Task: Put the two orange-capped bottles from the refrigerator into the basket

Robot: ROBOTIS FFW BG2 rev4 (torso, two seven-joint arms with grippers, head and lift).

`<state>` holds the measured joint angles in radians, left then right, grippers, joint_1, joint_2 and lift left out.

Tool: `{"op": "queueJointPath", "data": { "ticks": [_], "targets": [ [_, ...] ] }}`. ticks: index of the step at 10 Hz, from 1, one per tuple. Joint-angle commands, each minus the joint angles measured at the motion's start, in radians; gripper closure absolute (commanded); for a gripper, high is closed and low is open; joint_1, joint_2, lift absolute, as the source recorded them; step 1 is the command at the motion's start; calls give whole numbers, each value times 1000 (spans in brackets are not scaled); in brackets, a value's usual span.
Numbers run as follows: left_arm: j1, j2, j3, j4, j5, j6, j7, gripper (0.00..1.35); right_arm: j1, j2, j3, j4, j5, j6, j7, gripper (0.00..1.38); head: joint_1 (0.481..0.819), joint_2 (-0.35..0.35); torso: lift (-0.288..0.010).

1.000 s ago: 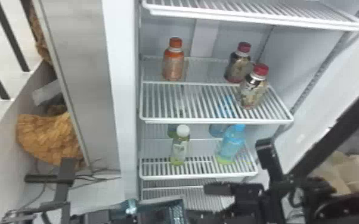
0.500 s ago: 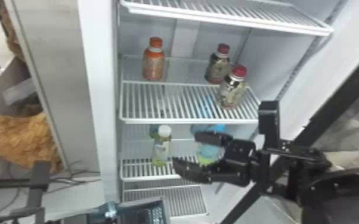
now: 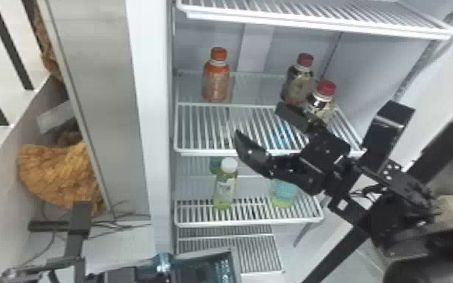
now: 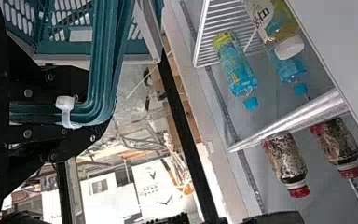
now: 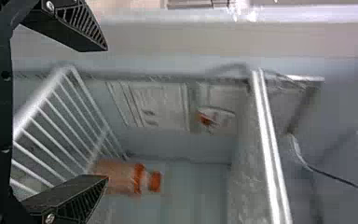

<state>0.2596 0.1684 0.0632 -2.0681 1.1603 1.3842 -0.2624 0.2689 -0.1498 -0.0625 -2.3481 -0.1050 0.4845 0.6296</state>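
Labels wrap the bottles in the refrigerator (image 3: pixel 143 131). In the head view, one orange-capped bottle (image 3: pixel 215 81) stands upright at the left rear of the middle shelf (image 3: pixel 199 151), its wrapper speckled. To its right on that shelf are two red-capped bottles (image 3: pixel 300 81) with pale, patterned labels. On the shelf below, a white-capped bottle (image 3: pixel 224 192) holds yellow-green contents behind a light label with dark print; a blue bottle (image 3: pixel 284 192) sits to its right, partly behind the right gripper (image 3: pixel 257 119). That gripper is spread wide with nothing pinched, in front of the middle shelf. Teal basket (image 4: pixel 65 49) walls are slotted; its handle (image 4: pixel 100 60), bound by a white tie (image 4: pixel 66 103), runs to the left gripper (image 3: pixel 120 275), which is closed on it.
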Motion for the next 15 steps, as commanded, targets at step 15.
{"op": "queueJointPath", "data": {
  "ticks": [15],
  "targets": [
    [-2, 8, -17, 0, 12, 2, -5, 1207, -399, 30, 240, 676, 19, -313, -413, 21, 695, -154, -40]
  ]
}}
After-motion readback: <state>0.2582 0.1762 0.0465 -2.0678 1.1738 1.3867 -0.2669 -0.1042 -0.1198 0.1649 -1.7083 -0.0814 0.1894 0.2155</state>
